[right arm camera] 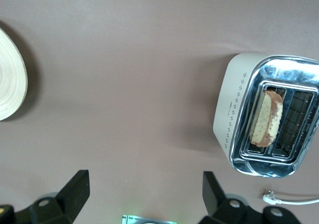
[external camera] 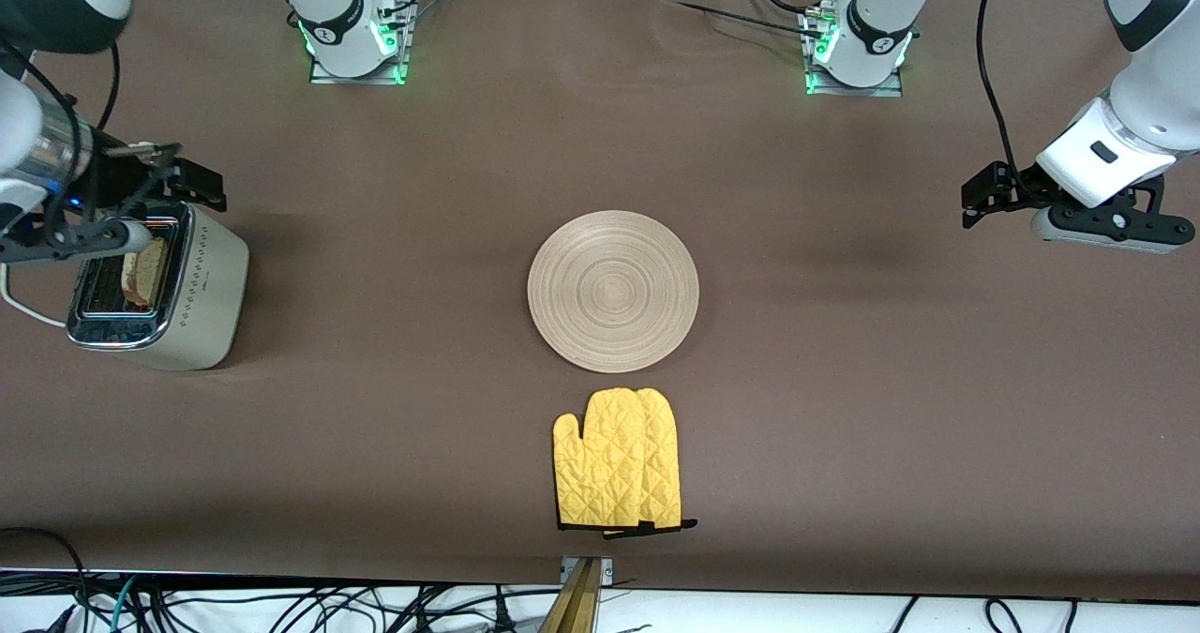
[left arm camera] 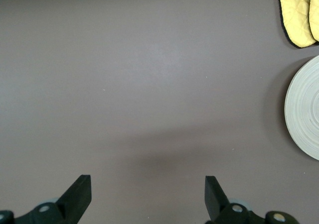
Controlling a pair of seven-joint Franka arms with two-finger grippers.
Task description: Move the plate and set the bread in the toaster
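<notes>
The round wooden plate (external camera: 613, 291) lies flat at the middle of the table, and its rim also shows in the left wrist view (left arm camera: 306, 109) and the right wrist view (right arm camera: 7, 79). The cream toaster (external camera: 202, 305) (right arm camera: 234, 109) stands at the right arm's end. The bread (external camera: 145, 272) (right arm camera: 266, 117) stands upright in one of its slots. My right gripper (external camera: 94, 230) (right arm camera: 144, 191) hangs open and empty, up over the toaster's edge. At the left arm's end, my left gripper (external camera: 1111, 220) (left arm camera: 148, 194) waits open and empty above bare table.
A yellow quilted oven mitt (external camera: 619, 459) (left arm camera: 299, 12) lies nearer to the front camera than the plate. The toaster's white cord (external camera: 19, 305) (right arm camera: 294, 200) bends back, its plug lying loose on the table. Both arm bases stand along the edge farthest from the camera.
</notes>
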